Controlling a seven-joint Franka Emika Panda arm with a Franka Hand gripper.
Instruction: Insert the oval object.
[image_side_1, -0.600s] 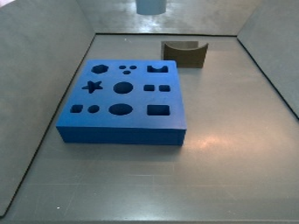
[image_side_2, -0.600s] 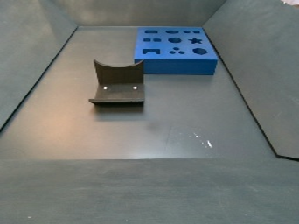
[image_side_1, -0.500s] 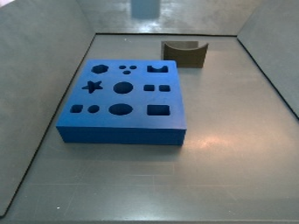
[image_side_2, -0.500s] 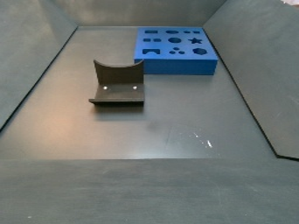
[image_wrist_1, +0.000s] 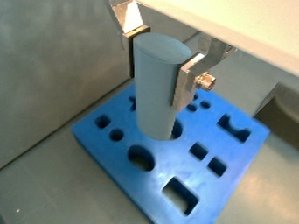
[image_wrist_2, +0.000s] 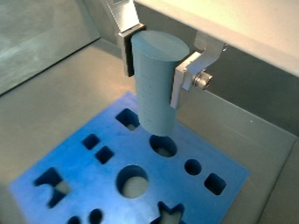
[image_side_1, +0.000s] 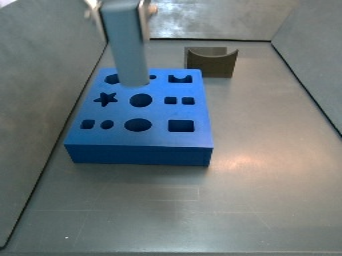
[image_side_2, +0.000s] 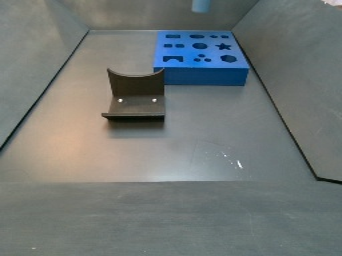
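Note:
My gripper (image_wrist_1: 162, 54) is shut on the oval object (image_wrist_1: 158, 87), a tall, smooth, pale grey-blue peg held upright between the silver fingers (image_wrist_1: 191, 75). Both wrist views show the peg (image_wrist_2: 156, 83) hanging over the flat blue block (image_wrist_2: 111, 166) with shaped holes, its lower end above a hole near one edge. In a side view the peg (image_side_1: 124, 42) stands over the block's (image_side_1: 147, 125) far left part, with the gripper (image_side_1: 123, 5) at the picture's top. In a side view only the peg's tip (image_side_2: 202, 5) shows, above the block (image_side_2: 201, 68).
A dark olive-brown block with a curved notch (image_side_1: 211, 61) stands behind the blue block, also seen mid-floor (image_side_2: 134, 96). Grey walls enclose the floor (image_side_1: 267, 180) on all sides.
The gripper and peg have come down and moved left, from the top edge of the side view to over the blue block's far left holes.

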